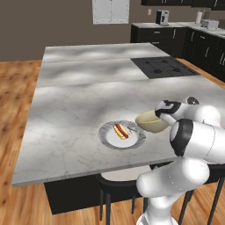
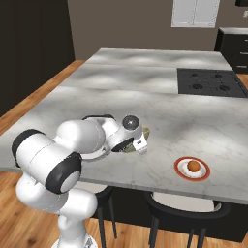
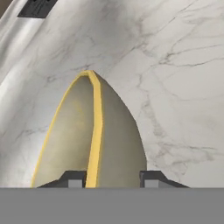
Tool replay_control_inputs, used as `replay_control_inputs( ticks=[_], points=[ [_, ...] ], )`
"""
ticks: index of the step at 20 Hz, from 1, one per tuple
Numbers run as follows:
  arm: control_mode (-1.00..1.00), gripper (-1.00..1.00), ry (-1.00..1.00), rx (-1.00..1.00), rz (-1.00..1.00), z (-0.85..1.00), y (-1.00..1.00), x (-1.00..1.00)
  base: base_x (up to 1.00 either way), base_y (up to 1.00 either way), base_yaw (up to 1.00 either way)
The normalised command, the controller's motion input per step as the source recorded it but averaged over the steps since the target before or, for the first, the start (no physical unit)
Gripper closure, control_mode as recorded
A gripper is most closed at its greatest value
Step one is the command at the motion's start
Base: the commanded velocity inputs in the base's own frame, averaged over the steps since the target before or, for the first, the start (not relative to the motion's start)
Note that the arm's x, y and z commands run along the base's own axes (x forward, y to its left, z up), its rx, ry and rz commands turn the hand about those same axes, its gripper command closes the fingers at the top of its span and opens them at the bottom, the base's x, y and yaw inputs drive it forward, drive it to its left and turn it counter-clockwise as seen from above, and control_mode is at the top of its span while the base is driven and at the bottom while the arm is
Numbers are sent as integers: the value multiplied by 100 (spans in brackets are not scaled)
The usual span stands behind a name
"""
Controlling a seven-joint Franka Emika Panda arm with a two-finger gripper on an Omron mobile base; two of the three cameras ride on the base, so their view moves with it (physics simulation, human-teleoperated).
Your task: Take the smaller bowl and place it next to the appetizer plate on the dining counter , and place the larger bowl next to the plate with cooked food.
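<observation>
At the near edge of the marble counter (image 1: 79,110), we see the robot's gripper (image 3: 107,178) grasping a pale, yellow-rimmed bowl (image 1: 150,121) by its rim: in the hand view the yellow lip runs up the middle of the frame with one dark fingertip on either side of the wall, one inside and one outside. In the left base view the bowl sits right of centre, just beside the grey plate with the hot dog (image 1: 121,134), its rim close to the plate's edge; whether it rests on the counter or hangs a little above it we cannot tell. In the right base view the bowl (image 2: 143,133) is mostly hidden behind the wrist, and a red-rimmed plate with a round brown morsel (image 2: 192,167) lies well apart, toward the lower right. We judge this to be the setting-down of a bowl beside the hot dog plate. To do it well, we would lower it level until the base sits flat on the stone, keep it off the plate's rim, then part the fingers and lift straight up so the rim is not dragged or tipped. No brand, label or writing can be read anywhere in these frames.
</observation>
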Motion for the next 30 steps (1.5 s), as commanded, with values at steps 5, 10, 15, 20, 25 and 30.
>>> replay_control_inputs(
  ticks=[5, 10, 15, 20, 25, 30],
  points=[
    [-100, 100, -4, 0, 0, -60, 0, 0, 0, 0, 0],
    [-100, 100, 1, 0, 0, -57, 0, -22, 0, 0, 0],
    [-100, -100, 8, 0, 0, -1, 7, -18, 0, 0, 0],
    [-100, -100, 6, -5, 0, 66, 8, -26, 0, 0, 0],
    [-100, -100, 1, -8, 3, 71, 6, -42, 0, 0, 0],
    [-100, -100, 6, -6, 2, 46, 27, -61, 0, 0, 0]
  ],
)
